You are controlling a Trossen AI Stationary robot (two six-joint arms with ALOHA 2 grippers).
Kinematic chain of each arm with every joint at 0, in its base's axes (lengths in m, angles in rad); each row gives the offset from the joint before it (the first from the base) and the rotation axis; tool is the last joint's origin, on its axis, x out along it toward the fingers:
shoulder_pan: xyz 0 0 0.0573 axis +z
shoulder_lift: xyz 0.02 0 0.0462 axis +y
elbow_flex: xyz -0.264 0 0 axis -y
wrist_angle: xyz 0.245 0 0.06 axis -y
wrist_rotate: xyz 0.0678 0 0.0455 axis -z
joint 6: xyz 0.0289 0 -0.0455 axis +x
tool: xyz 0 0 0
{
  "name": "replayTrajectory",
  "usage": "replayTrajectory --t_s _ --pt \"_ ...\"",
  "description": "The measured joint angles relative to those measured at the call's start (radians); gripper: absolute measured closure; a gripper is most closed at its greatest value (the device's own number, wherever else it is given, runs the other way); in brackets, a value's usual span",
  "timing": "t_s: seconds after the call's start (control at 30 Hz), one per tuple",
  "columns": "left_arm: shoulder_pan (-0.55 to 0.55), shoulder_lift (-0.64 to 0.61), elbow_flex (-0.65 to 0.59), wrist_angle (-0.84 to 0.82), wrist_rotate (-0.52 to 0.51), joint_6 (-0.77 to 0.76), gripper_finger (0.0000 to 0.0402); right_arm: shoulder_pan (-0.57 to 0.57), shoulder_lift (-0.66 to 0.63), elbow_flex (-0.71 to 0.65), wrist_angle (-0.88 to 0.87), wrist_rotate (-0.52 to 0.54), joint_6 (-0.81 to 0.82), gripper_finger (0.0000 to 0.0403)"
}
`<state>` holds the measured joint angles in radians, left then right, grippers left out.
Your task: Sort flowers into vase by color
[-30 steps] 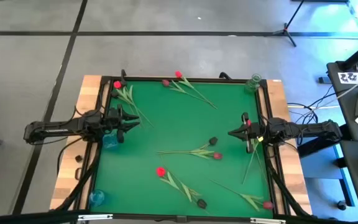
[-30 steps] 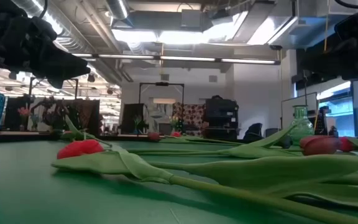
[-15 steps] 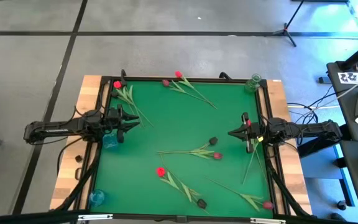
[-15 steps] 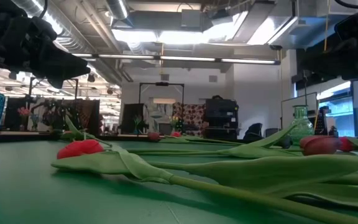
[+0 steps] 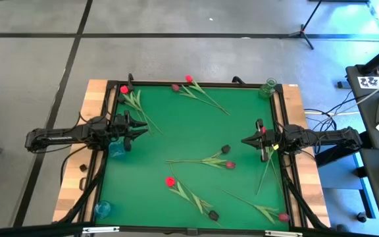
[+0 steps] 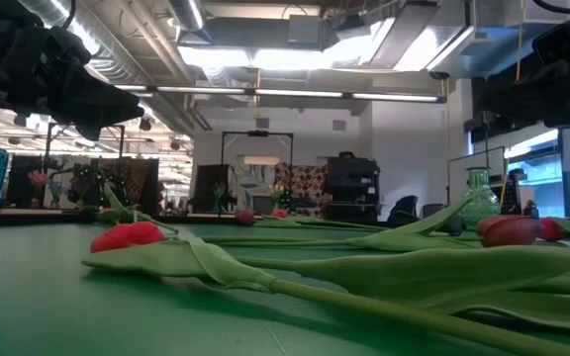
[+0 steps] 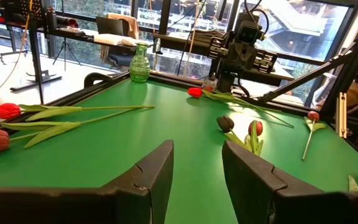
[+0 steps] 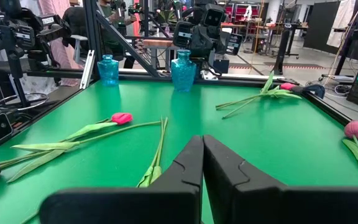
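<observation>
High view: our right claw (image 5: 250,140), fingers pressed together and empty, sits nearest the black tulip (image 5: 226,149) lying crosswise toward counter centre. Left claw (image 5: 139,126) hovers parted, empty.

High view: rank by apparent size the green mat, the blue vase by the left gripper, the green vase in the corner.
1. Green mat, by far the largest.
2. Blue vase and green vase look alike in size; the left gripper partly covers the blue one, so no ranking.
</observation>
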<state>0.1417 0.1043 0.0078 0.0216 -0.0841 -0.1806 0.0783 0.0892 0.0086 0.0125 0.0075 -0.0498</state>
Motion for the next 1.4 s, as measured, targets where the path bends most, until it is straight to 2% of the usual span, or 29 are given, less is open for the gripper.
replayTrajectory --t_s 0.83,1.03,1.4 --pt "0.0 0.0 0.0 0.0 0.0 0.0 0.0266 0.0 0.0 0.0 0.001 0.0 -0.001 0.0391" --pt "0.0 0.0 0.0 0.0 0.0 0.0 0.0266 0.0 0.0 0.002 0.093 0.01 -0.064 0.0391" --pt "0.0 0.0 0.0 0.0 0.0 0.0 0.0266 0.0 0.0 0.008 0.085 0.006 -0.061 0.0391"
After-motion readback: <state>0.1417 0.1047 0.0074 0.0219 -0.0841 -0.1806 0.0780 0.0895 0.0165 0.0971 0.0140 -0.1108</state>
